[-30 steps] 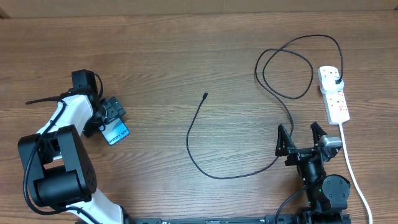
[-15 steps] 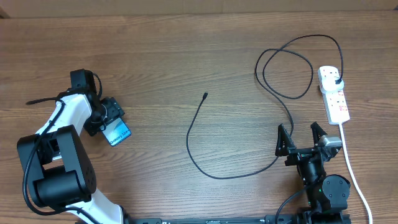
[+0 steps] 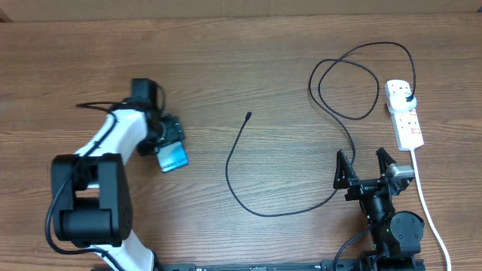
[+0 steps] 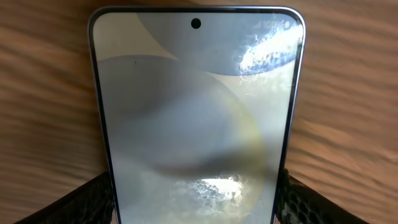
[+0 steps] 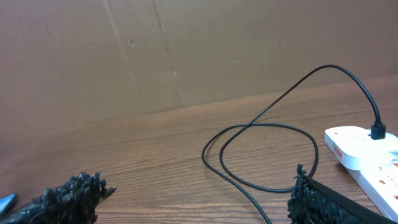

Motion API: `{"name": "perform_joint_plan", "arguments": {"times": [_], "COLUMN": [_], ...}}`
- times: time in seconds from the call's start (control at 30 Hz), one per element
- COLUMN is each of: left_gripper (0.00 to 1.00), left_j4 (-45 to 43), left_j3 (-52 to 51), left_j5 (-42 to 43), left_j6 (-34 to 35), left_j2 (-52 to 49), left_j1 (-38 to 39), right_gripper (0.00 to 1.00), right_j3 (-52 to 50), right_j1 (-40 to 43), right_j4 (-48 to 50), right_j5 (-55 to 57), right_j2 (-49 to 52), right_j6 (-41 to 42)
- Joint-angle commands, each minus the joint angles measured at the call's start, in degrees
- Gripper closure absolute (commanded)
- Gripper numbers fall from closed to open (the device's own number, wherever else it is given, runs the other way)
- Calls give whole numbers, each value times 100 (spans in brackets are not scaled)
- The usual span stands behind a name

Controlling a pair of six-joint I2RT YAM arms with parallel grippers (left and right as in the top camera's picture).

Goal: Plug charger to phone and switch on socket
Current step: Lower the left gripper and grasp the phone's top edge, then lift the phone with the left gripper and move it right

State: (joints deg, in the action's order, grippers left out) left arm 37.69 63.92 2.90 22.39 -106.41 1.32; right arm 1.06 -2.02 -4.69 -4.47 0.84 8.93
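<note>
Clamping phone (image 4: 196, 112) by side edges, between left pincer (image 3: 169, 146) fingers.

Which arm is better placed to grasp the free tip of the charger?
Right: the right gripper is open and empty, close to the charger. The left gripper is clamped on the phone.

A brown wood-grain tabletop (image 3: 226, 68) fills the overhead view under even light. Behind its far edge stands a plain brown, cardboard-like wall (image 5: 205, 43) marked by faint slanted creases.
</note>
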Motion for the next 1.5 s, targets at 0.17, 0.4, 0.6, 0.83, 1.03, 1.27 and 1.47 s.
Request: {"name": "perform_joint_plan", "arguments": {"times": [0.17, 0.4, 0.6, 0.83, 1.03, 1.27, 1.47], "left_gripper": [20, 20, 19, 17, 16, 12, 2], "left_j4": [42, 116, 616, 1447, 1755, 1718, 1451], "left_j3": [-96, -9, 535, 1412, 1735, 1766, 1727], "left_j5": [68, -35, -35, -33, 153, -37, -227], "left_j6": [-66, -168, -234, -275, -271, -271, -590], "left_j2": [-234, -234, -232, -232, -232, -234, -286], "left_j1": [831, 920, 920, 920, 920, 920, 920], "right_gripper": [0, 0, 0, 0, 0, 0, 0], "right_j3": [-61, -61, -61, -61, -61, -61, -61], "right_j1": [-22, -22, -22, -22, -22, -22, -22], "right_j4": [24, 24, 24, 24, 24, 24, 24], "right_j5": [37, 37, 37, 37, 37, 37, 37], "right_j2": [-61, -61, -61, -61, -61, -61, -61], "right_j6": [-24, -24, -24, -24, -24, -24, -24]}}
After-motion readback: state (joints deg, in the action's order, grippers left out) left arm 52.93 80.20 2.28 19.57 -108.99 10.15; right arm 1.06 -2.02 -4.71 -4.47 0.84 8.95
